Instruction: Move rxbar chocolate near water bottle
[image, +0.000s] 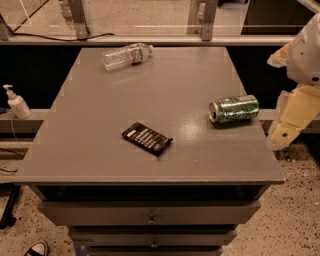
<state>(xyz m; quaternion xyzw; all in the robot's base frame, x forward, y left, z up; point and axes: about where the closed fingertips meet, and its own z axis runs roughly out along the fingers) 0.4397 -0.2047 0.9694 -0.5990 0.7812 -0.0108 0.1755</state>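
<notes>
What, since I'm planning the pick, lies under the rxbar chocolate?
Only the grey table top shows around the rxbar chocolate; anything beneath its wrapper is covered. The gripper hangs beyond the table's right edge.

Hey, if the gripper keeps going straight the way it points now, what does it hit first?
The gripper hangs off the table on its right side, pointing down and left. It would likely meet the table's right edge first, not the green can, though depth is unclear.
</notes>
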